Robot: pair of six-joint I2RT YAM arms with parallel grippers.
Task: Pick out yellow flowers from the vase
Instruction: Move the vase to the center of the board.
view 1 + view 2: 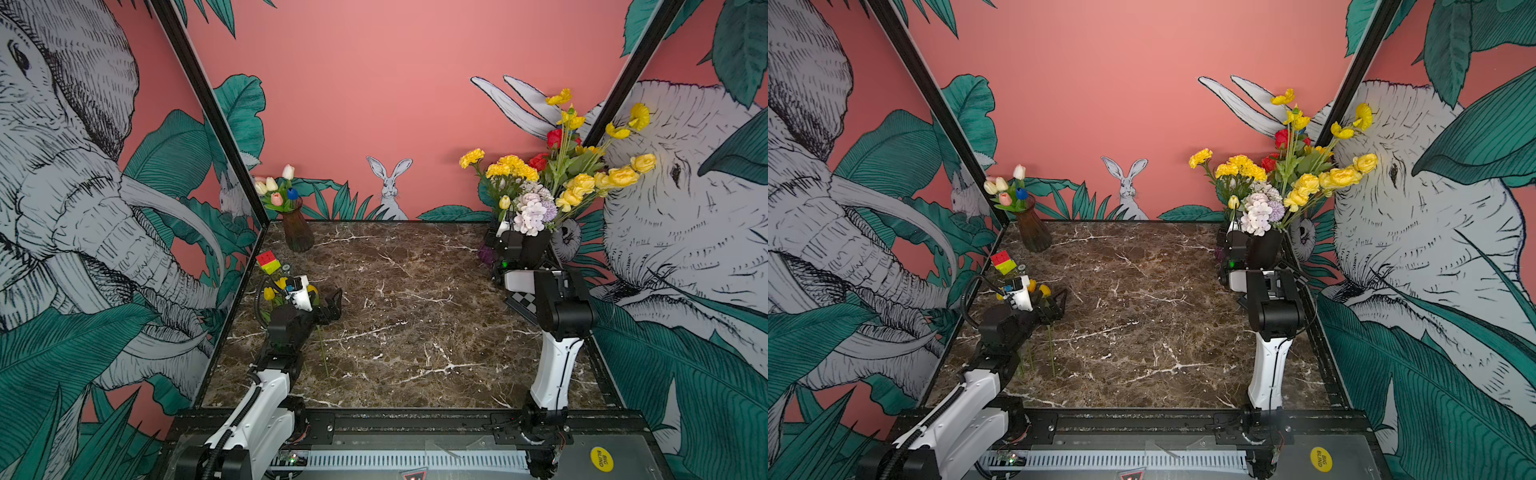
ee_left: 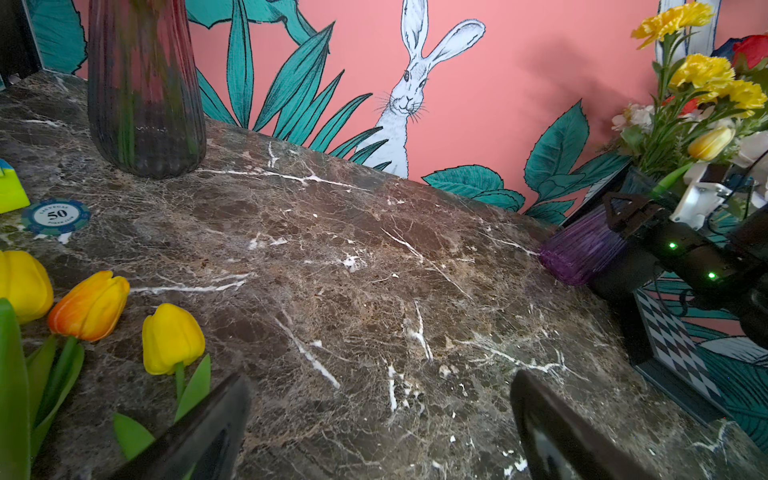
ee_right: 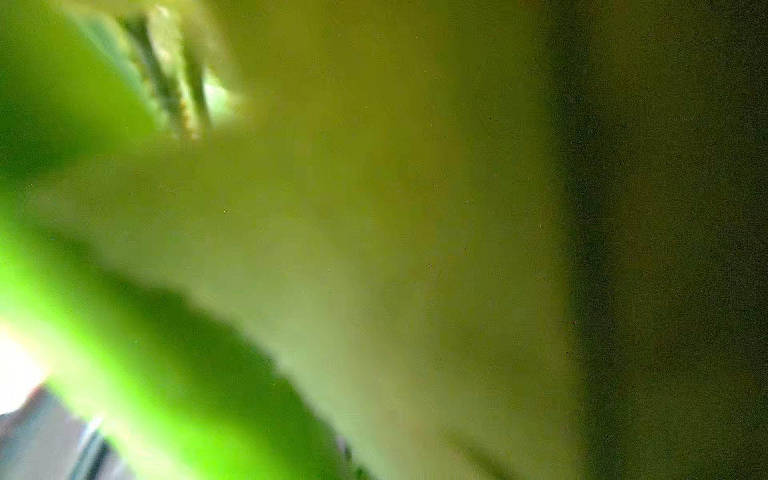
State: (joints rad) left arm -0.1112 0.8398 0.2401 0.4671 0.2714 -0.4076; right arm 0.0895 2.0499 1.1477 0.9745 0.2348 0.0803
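In the back right corner, your right gripper sits among the yellow flowers in the vase. You cannot tell if it is pinching. Your left gripper is spread and empty, by tulips on the table. Next, pinch one yellow stem and lift up.

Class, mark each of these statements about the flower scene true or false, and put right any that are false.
1. Yellow tulips lie on the table near the left arm. True.
2. The left gripper is shut on a stem. False: its jaws stand wide open with nothing between them.
3. The chip reads 100. False: it reads 50.
4. The bouquet in the far right corner holds yellow blooms. True.
5. The cube lies at the right edge of the table. False: it lies at the left edge, beyond the left arm.
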